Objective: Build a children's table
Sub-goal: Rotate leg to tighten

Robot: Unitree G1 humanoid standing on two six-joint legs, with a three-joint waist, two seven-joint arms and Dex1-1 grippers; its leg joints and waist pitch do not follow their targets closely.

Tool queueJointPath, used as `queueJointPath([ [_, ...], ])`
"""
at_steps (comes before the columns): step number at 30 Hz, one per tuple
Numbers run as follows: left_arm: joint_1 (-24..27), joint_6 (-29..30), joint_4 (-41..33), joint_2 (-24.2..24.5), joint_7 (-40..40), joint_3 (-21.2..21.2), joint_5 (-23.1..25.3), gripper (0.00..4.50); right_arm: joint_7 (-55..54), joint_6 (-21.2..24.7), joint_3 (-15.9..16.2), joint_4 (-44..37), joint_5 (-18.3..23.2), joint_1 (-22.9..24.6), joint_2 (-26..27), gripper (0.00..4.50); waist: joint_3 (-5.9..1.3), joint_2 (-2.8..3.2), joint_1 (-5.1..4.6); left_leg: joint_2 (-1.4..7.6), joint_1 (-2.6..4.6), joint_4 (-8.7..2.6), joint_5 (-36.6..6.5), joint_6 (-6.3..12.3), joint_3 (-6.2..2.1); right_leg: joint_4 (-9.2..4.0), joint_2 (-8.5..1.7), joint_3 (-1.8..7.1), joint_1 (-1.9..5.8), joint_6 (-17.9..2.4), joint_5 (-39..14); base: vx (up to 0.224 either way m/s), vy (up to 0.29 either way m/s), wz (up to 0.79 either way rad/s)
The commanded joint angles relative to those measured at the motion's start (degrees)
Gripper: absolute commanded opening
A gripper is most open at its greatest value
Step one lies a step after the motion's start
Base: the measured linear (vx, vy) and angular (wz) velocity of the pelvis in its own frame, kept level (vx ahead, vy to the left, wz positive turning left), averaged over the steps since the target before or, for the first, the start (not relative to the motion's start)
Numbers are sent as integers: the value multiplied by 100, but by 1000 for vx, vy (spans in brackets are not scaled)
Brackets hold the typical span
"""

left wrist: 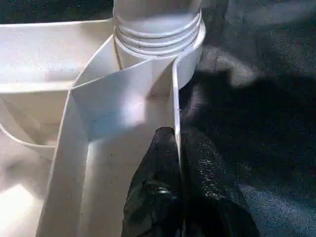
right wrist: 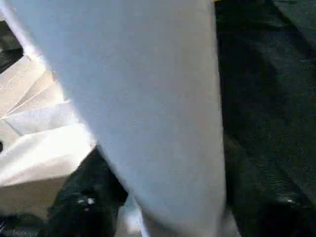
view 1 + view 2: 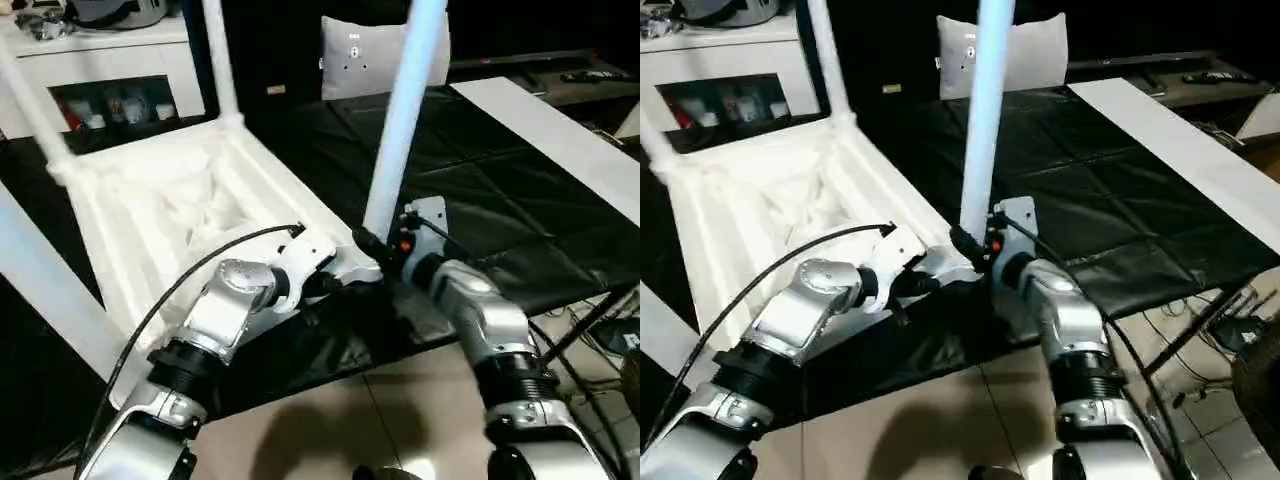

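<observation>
Left forearm (image 3: 235, 305): silver rounded shell, black ribbed collar at joint, white wrist housing. Black cable (image 3: 190, 270) arching over it to wrist. Right forearm (image 3: 490, 325): matching silver shell, black ribbed collar, white bracket, small orange mark. Fingers (image 1: 163, 197): black, glossy, textured.

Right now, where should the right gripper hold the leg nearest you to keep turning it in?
Low on the leg, just above its threaded end at the corner socket, coming from the robot's right. The shaft is round, upright and thickest there, and the left gripper is pinching the tabletop's side wall on the other side.
</observation>
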Motion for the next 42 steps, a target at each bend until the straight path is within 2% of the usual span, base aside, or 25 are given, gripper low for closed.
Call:
queueJointPath([
  [1,-91,-423,-68,-124,-362,-378,-41,0,377,7,293,-22,40,61,61,320,-369,21,107,132,-67,-404,-1310,420,-21,-430,-408,331,304,-510,-2372,0,0,0],
  [2,-87,-445,-66,-109,-374,-383,-38,0,408,-5,292,-36,47,72,41,320,-380,26,139,142,-57,-403,-1238,426,-16,-417,-414,344,301,-536,-2297,0,0,0],
  [3,-57,-615,-45,11,-483,-414,-15,0,675,-104,287,-154,106,156,-123,327,-406,6,180,157,-54,-395,-1084,449,-6,-376,-429,372,304,-626,-2106,0,0,0],
  [4,-47,-679,-36,56,-527,-426,-9,0,789,-142,288,-198,131,188,-187,336,-416,10,248,163,-71,-391,-921,499,4,-340,-427,393,317,-663,-1935,0,0,0],
  [5,-20,-800,-18,194,-657,-459,-4,0,1123,-206,277,-314,216,268,-366,336,-419,4,273,163,-73,-389,-842,513,13,-323,-429,404,314,-700,-1851,0,0,0],
  [6,-6,-869,-5,276,-735,-476,0,0,1321,-216,272,-384,276,310,-472,354,-423,1,307,160,-69,-384,-779,523,14,-312,-428,407,319,-720,-1785,0,0,0],
  [7,32,-1088,16,484,-970,-523,3,0,1831,-168,279,-592,435,415,-746,364,-458,-3,383,165,-89,-366,-503,628,23,-240,-417,431,351,-766,-1425,0,0,0],
  [9,58,-1232,23,595,-1119,-550,-6,0,2070,-145,277,-677,513,458,-893,380,-481,-15,443,161,-120,-335,-283,679,29,-149,-420,460,339,-911,-1087,0,0,0],
  [10,100,-1481,29,764,-1403,-606,-42,0,2414,-163,294,-748,585,498,-1118,380,-494,-28,476,162,-130,-325,-186,710,32,-120,-417,460,342,-921,-999,0,0,0],
  [11,118,-1585,32,837,-1538,-633,-60,0,2573,-178,311,-776,607,515,-1221,399,-490,-23,500,157,-133,-322,-159,730,32,-121,-415,458,337,-922,-1005,0,0,0],
  [12,118,-1585,32,837,-1538,-633,-60,0,2573,-178,311,-776,607,515,-1221,399,-479,-20,524,159,-126,-319,-182,735,43,-134,-415,464,316,-912,-1068,0,0,0],
  [14,152,-1842,41,1053,-1903,-730,-79,0,2991,-157,402,-848,619,561,-1504,406,-448,-15,591,170,-94,-336,-437,627,66,-183,-415,466,291,-822,-1515,0,0,0],
  [15,167,-1887,18,1179,-2111,-788,-89,0,3171,-133,430,-864,627,569,-1635,431,-433,-27,602,169,-95,-348,-567,562,72,-202,-410,463,291,-738,-1745,0,0,0],
  [19,182,-2287,24,1533,-2766,-975,-165,0,4177,54,689,-1050,843,645,-2107,431,-422,-54,675,173,-74,-357,-736,497,84,-237,-403,466,280,-548,-2143,0,0,0],
  [22,174,-2669,46,1732,-3215,-1158,-128,0,4876,10,1022,-1131,818,706,-2406,402,-422,-64,705,167,-61,-360,-757,480,83,-254,-396,462,274,-482,-2283,0,0,0],
  [24,154,-2827,79,1781,-3395,-1230,-129,0,5101,-17,1139,-1103,786,689,-2490,396,-432,-72,717,174,-54,-360,-729,454,87,-252,-401,466,261,-505,-2261,0,0,0],
  [27,125,-2959,97,1821,-3599,-1316,-140,0,5303,9,1249,-1050,775,644,-2535,362,-439,-78,748,183,-44,-363,-728,430,91,-243,-398,474,257,-539,-2226,0,0,0],
  [29,79,-3057,103,1829,-3756,-1394,-153,0,5503,32,1387,-990,776,590,-2536,362,-446,-77,786,180,-45,-361,-705,423,93,-232,-399,480,260,-542,-2223,0,0,0],
  [31,30,-3137,133,1816,-3830,-1452,-136,0,5612,30,1487,-932,771,561,-2517,322,-456,-74,826,192,-36,-358,-663,415,96,-219,-399,487,250,-580,-2122,0,0,0],
  [33,1,-3185,161,1807,-3863,-1477,-124,0,5670,25,1537,-888,766,541,-2500,322,-456,-60,829,184,-46,-357,-693,398,95,-221,-392,481,258,-581,-2116,0,0,0],
  [42,-123,-3368,431,1700,-3899,-1439,-122,0,5916,73,1746,-786,769,475,-2461,254,-474,-67,850,188,-44,-354,-674,343,90,-206,-388,479,268,-572,-2048,0,0,0],
])
